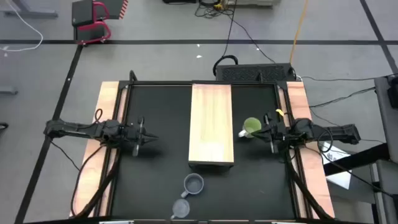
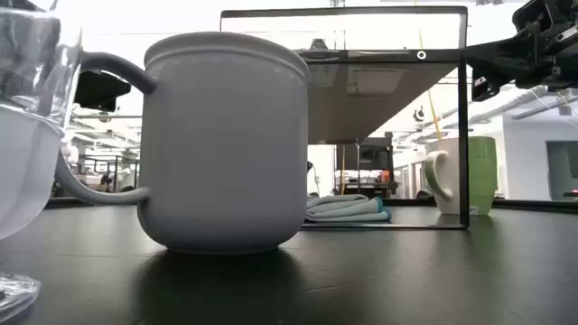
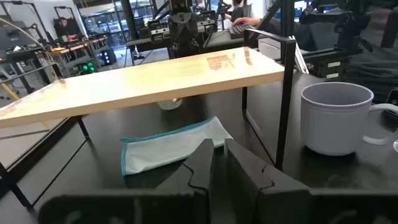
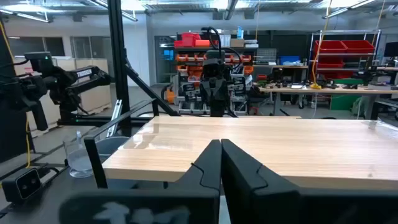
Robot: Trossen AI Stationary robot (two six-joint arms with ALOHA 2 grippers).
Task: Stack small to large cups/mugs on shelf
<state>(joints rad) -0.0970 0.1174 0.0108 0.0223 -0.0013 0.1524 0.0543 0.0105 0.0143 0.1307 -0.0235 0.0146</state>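
1. Surface: a black table [image 1: 158,168] edged left and right with light wooden strips [image 1: 104,124]. It stands on a grey floor marked with dark tape lines.
2. The shelf [image 1: 211,124] is a long pale wood board on thin black legs, running near to far down the middle of the table. Its top is bare.
3. A white cloth with a blue edge [image 3: 171,146] lies on the table under the shelf.
4. The lime-green mug [image 1: 251,127] stands on the table just right of the shelf, about midway along it, its pale handle turned toward the shelf.
5. The blue-grey mug [image 1: 194,184] stands upright on the table near the shelf's near end. The clear glass cup [image 1: 181,208] stands nearer still, by the table's near edge, just beside the mug.
6. The left gripper [image 1: 151,139] hangs over the left half of the table, well apart from all three vessels. Its fingers [image 3: 202,165] are pressed together and hold nothing.
7. The right gripper [image 1: 258,130] is at the lime-green mug's right side, above the level of the shelf top. Its fingers [image 4: 208,165] are pressed together and hold nothing; whether it touches the mug cannot be told.
8. Room: a workshop with benches, racks holding red bins [image 4: 345,53] and another dark robot arm [image 4: 56,84] beyond the table. A red-framed object [image 1: 93,22] stands on the floor at far left, and cables run across the floor at the far side.
9. Writing: none can be read.
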